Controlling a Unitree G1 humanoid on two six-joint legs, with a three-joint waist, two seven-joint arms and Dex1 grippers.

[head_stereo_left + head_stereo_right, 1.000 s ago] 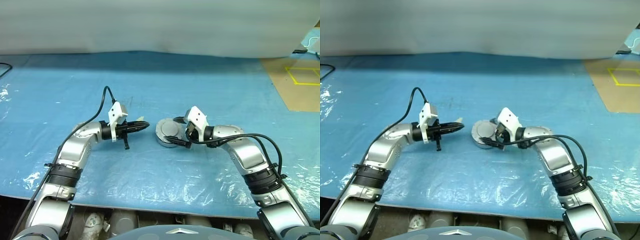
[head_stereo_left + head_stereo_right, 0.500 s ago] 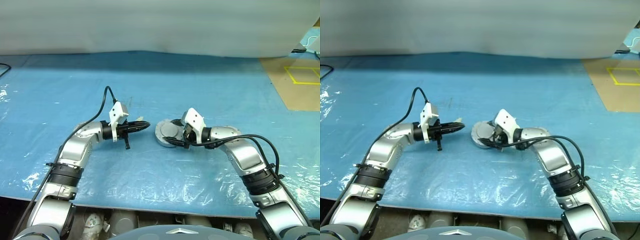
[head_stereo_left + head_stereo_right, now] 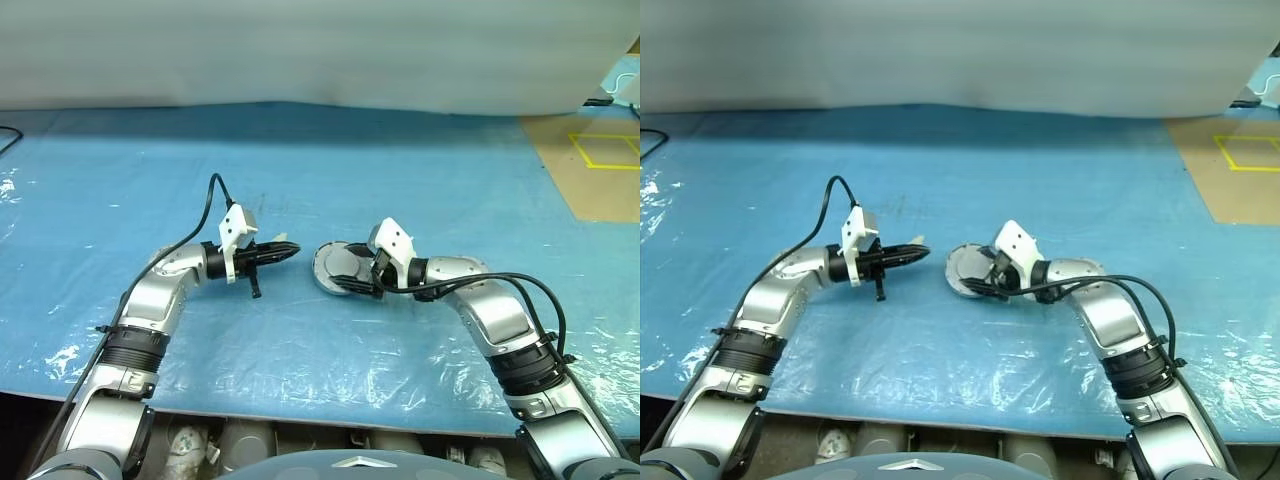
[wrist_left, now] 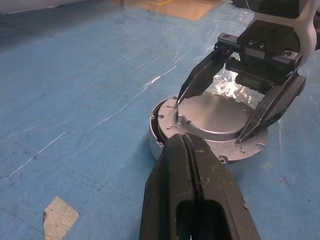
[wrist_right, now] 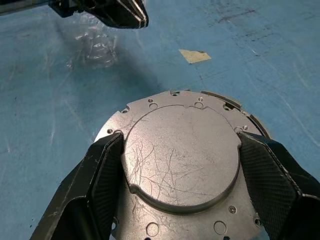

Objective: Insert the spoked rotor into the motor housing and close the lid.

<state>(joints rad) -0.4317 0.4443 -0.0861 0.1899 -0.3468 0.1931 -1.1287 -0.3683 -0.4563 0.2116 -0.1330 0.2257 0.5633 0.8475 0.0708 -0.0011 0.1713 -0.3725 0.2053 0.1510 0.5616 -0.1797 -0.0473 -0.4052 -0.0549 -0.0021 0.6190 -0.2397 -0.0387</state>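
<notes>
Change: right end effector (image 5: 175,185) narrowed from wide, fingers now clamped on lid's (image 5: 182,157) raised centre | lid on housing (image 4: 160,142), slightly askew, table centre | left end effector (image 4: 192,150) shut, idle beside | seating judged unfinished

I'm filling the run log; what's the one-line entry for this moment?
lid: on motor housing | right claw: astride lid's raised centre | left claw: shut, empty, beside housing
</notes>
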